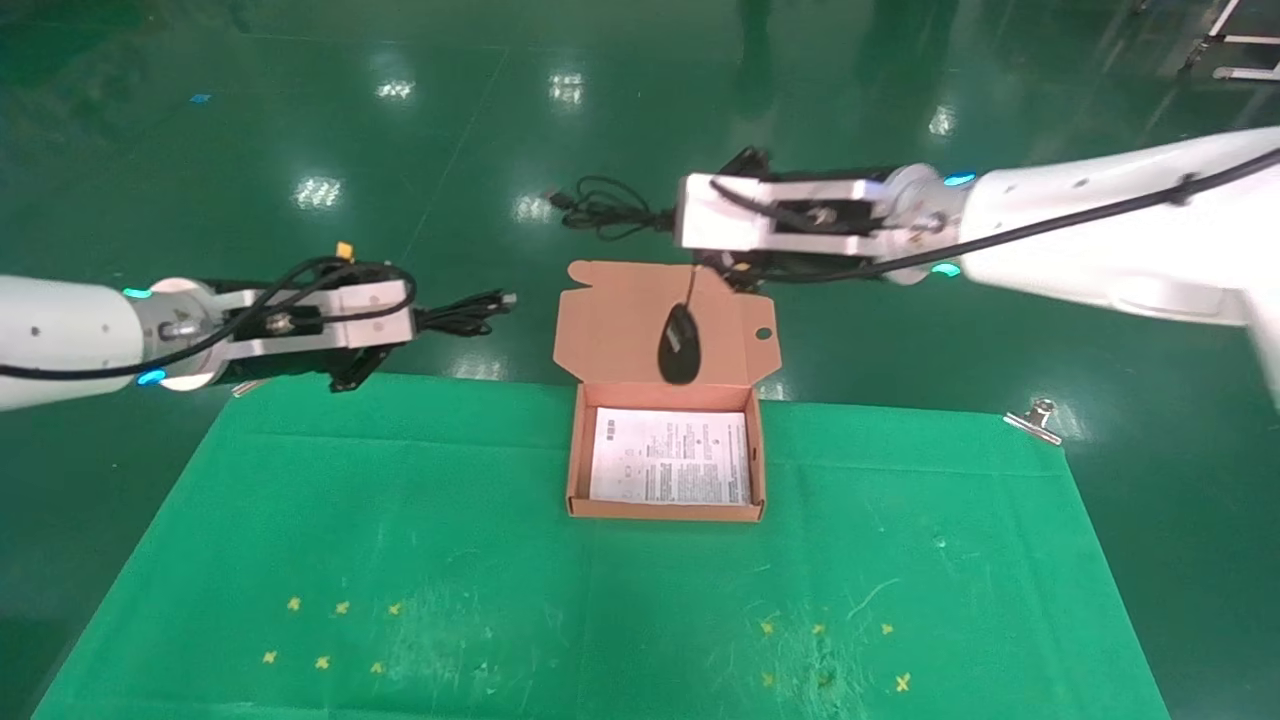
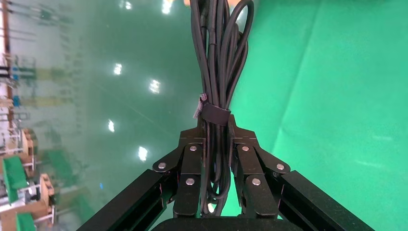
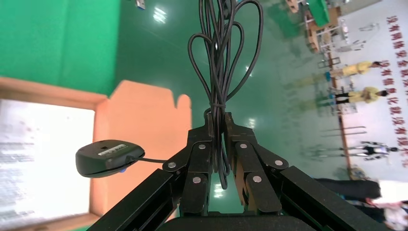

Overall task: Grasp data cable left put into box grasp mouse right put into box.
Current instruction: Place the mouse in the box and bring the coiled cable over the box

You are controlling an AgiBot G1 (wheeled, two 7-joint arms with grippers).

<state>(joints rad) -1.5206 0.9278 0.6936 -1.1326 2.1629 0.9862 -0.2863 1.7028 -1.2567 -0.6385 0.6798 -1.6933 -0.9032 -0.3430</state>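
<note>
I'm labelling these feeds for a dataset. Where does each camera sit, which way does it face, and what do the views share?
Head view: on the head, looking forward and down at the shallow orange-brown cardboard box; both arms show.
Left wrist view: on the left wrist, looking along the left gripper, shut on the black tied cable bundle.
Right wrist view: on the right wrist, looking along the right gripper, shut on the thin cord of the small black oval mouse.
Shared: head and right wrist views both show mouse and box.

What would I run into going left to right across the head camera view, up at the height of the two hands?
Left hand → data cable → box, at its raised lid → mouse, dangling by its cord → right hand.
</note>
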